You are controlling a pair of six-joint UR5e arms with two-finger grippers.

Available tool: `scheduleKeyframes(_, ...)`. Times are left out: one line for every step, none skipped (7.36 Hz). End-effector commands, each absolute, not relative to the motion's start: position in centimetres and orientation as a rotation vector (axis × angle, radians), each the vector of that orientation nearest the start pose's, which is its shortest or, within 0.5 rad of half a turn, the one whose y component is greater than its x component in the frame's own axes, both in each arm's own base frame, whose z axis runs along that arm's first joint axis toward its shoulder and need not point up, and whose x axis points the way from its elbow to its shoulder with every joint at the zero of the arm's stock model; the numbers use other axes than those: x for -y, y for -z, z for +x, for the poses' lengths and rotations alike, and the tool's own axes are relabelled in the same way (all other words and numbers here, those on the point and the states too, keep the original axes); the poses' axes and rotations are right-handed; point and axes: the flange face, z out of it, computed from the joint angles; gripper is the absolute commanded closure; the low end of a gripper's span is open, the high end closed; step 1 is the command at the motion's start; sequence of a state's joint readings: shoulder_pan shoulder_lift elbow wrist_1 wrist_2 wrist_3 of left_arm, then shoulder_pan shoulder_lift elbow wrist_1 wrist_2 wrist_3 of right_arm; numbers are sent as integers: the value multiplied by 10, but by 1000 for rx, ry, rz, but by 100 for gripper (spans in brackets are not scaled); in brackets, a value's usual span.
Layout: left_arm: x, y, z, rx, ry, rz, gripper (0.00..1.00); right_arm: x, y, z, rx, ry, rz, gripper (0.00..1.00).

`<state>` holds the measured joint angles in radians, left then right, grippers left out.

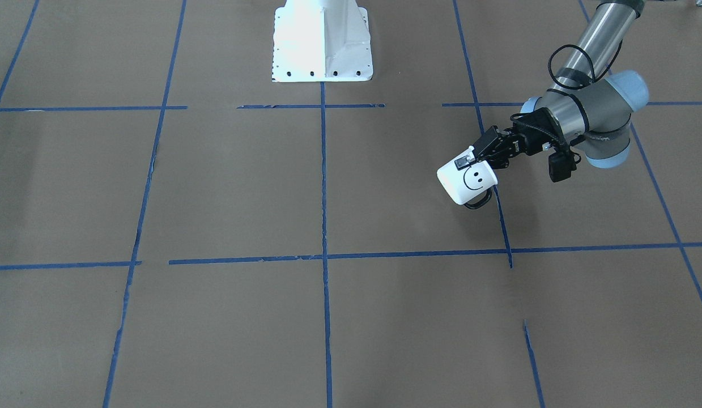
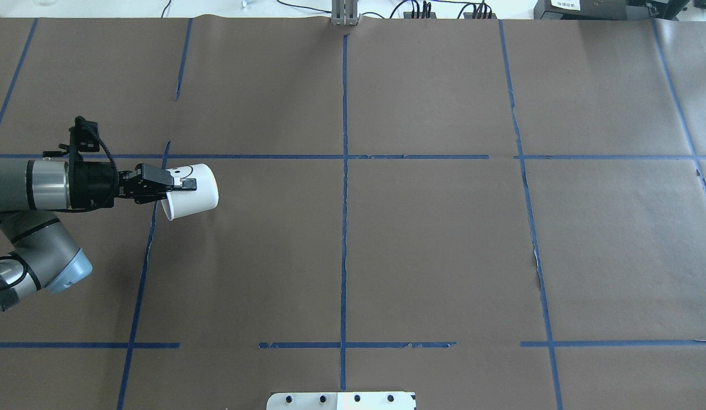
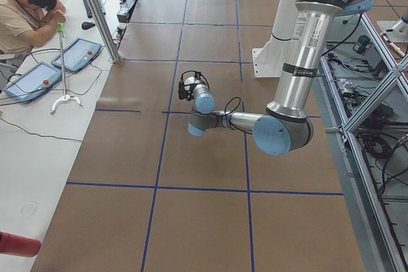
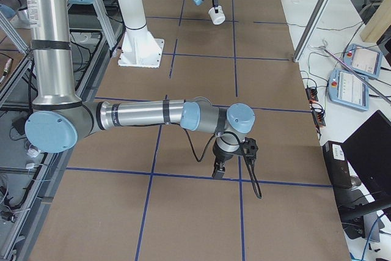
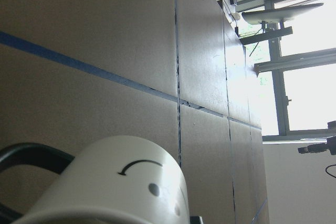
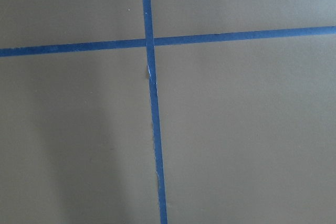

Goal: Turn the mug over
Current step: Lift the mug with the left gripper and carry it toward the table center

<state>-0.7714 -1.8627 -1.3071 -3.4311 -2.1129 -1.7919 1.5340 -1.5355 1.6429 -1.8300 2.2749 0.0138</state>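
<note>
The white mug (image 1: 467, 182) with a black smiley face and a thin black loop handle is held off the table, tipped onto its side. In the overhead view the mug (image 2: 196, 191) has its open rim toward the arm and its base pointing away. My left gripper (image 1: 468, 162) is shut on the mug's rim wall, and one finger (image 2: 184, 183) lies on the outside. The left wrist view shows the mug (image 5: 115, 182) close up. It is small and far in the right side view (image 4: 215, 14). My right gripper (image 4: 218, 169) hangs low over the table, and I cannot tell if it is open or shut.
The brown paper table (image 2: 432, 239) is marked with blue tape lines. The white robot base plate (image 1: 322, 39) stands at the robot's side of the table. An operator (image 3: 29, 4) sits at a side desk with teach pendants beyond the table's far edge.
</note>
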Motion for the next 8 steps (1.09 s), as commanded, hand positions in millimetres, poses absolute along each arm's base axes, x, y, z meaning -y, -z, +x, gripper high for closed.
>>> scheduleKeyframes(464, -364, 357, -1693, 179, -10, 100, 494, -635, 51, 699, -31, -163, 0)
scheduleKeyframes(477, -323, 373, -1607, 217, -77, 100, 494, -635, 51, 699, -31, -163, 0)
scheduleKeyframes(498, -276, 396, -1510, 275, -127, 100, 494, -635, 51, 699, -31, -163, 0)
scheduleKeyframes(514, -236, 416, -1436, 321, -163, 100, 494, -635, 51, 699, -31, -163, 0)
scheduleKeyframes(516, -202, 446, -1351, 329, -200, 100, 494, -635, 51, 699, -31, -163, 0)
scheduleKeyframes(511, -168, 487, -1242, 320, -217, 100, 495, -635, 51, 699, -31, -162, 0)
scheduleKeyframes(502, -151, 538, -1129, 323, -210, 100, 494, -635, 51, 699, -31, -163, 0)
scheduleKeyframes(510, -144, 573, -1050, 336, -234, 100, 494, -635, 51, 699, -31, -163, 0)
